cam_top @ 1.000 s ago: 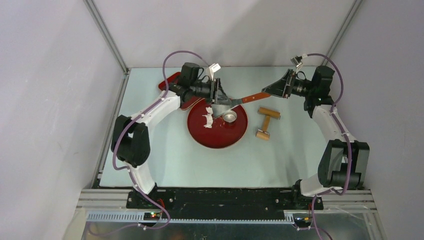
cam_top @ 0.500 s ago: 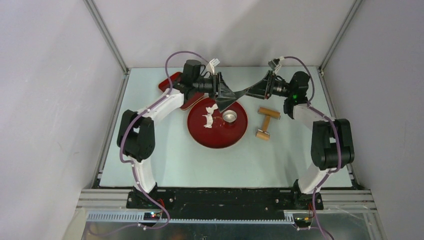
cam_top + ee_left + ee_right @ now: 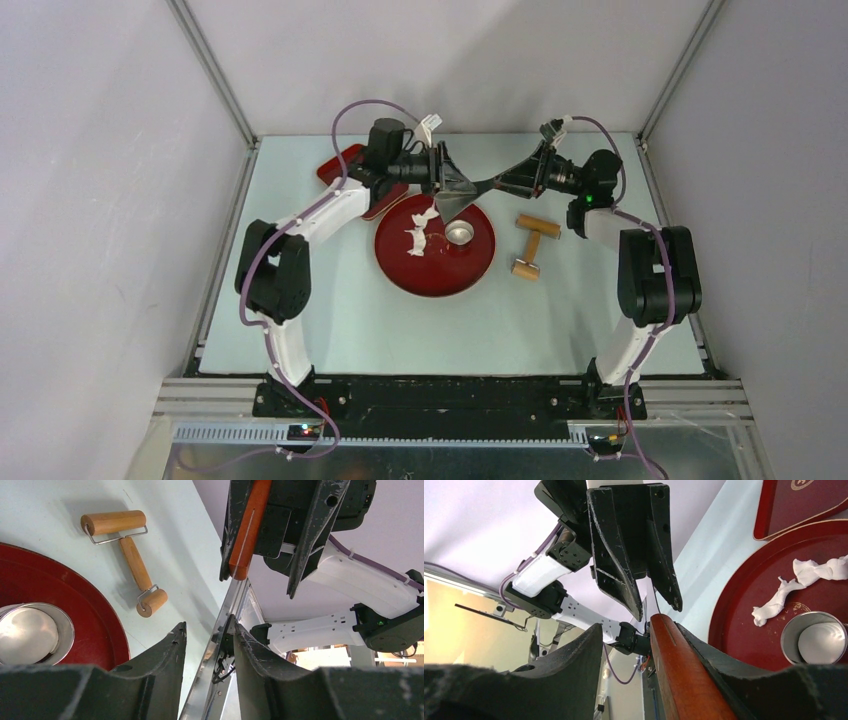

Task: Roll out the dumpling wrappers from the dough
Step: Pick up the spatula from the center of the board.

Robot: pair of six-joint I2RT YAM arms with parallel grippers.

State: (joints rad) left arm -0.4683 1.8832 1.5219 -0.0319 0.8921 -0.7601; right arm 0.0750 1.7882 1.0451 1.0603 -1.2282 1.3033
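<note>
Orange handle of the scraper [image 3: 247,527] rests against one finger of the half-open right gripper [image 3: 257,586], the left gripper [image 3: 207,622] clamps its blade [image 3: 237,597], and the dumpling wrapper [image 3: 822,642] lies beside the steel ring [image 3: 788,639] on the red tray [image 3: 734,645].

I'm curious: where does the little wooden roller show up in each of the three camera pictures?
Top view: the wooden roller lies on the table, just right of the red plate.
Left wrist view: upper left, just beyond the plate's edge.
Right wrist view: not in it.
Shared landmark: the red plate, which shows in all three views.
</note>
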